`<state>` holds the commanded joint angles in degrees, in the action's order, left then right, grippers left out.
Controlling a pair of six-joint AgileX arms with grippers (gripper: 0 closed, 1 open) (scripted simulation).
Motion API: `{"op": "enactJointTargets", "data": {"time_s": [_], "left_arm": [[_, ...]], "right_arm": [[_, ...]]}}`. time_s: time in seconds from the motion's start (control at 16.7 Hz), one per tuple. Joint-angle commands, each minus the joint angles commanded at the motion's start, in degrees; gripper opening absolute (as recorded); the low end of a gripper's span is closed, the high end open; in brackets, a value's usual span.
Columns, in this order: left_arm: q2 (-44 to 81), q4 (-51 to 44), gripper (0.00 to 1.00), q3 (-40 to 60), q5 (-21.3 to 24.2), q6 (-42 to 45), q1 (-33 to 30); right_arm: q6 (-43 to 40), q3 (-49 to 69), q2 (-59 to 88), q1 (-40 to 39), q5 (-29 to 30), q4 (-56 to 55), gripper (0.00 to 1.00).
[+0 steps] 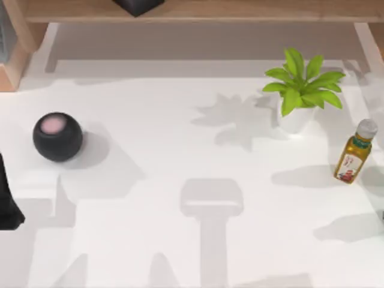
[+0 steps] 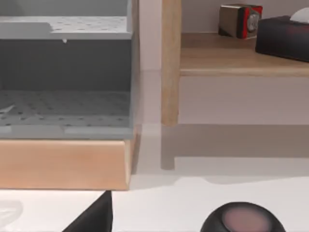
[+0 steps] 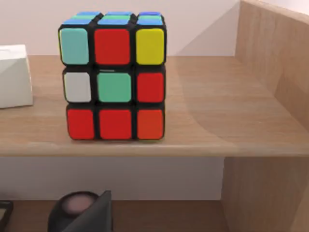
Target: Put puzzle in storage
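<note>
Sitting upright on a wooden shelf (image 3: 203, 125), the puzzle cube (image 3: 115, 77) filled the upper left of my right wrist view, beside a white box (image 3: 14, 75). I could not tell either arm's jaws' state. A dark speaker (image 1: 57, 136) rested at the desk's (image 1: 180, 150) left.

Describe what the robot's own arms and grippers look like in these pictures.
Little of them shows. The left arm is a plain matte black shape at the table's left edge in the top view. Each wrist view has a dark, wedge-shaped finger tip at its bottom edge: left gripper, right gripper, smooth and unmarked. No cables, labels or coloured parts are visible.
</note>
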<state>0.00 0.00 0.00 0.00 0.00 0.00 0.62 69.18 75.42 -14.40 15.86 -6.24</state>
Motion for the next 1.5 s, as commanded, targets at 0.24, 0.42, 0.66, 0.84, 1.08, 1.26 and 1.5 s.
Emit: {"op": "enactJointTargets", "data": {"time_s": [0.24, 0.42, 0.66, 0.84, 1.08, 1.26, 1.5], "left_arm": [[0.0, 0.0, 1.0, 0.0, 0.0, 0.0, 0.0], [0.0, 0.0, 1.0, 0.0, 0.0, 0.0, 0.0], [0.0, 0.0, 1.0, 0.0, 0.0, 0.0, 0.0], [0.0, 0.0, 1.0, 0.0, 0.0, 0.0, 0.0], [0.0, 0.0, 1.0, 0.0, 0.0, 0.0, 0.0], [0.0, 0.0, 1.0, 0.0, 0.0, 0.0, 0.0], [0.0, 0.0, 1.0, 0.0, 0.0, 0.0, 0.0]], "right_arm": [[0.2, 13.1, 14.4, -3.0, 3.2, -0.9, 1.0], [0.3, 18.0, 19.7, -4.3, 4.4, -1.4, 1.0], [0.3, 18.5, 20.3, -4.5, 4.6, -1.5, 1.0], [0.3, 19.2, 21.0, -4.1, 4.3, -1.3, 1.0], [0.3, 26.5, 27.0, -3.1, 3.3, -0.2, 1.0], [0.3, 32.3, 31.6, -2.0, 2.3, 0.9, 1.0], [0.3, 34.4, 33.3, -1.6, 1.9, 1.3, 1.0]]}}
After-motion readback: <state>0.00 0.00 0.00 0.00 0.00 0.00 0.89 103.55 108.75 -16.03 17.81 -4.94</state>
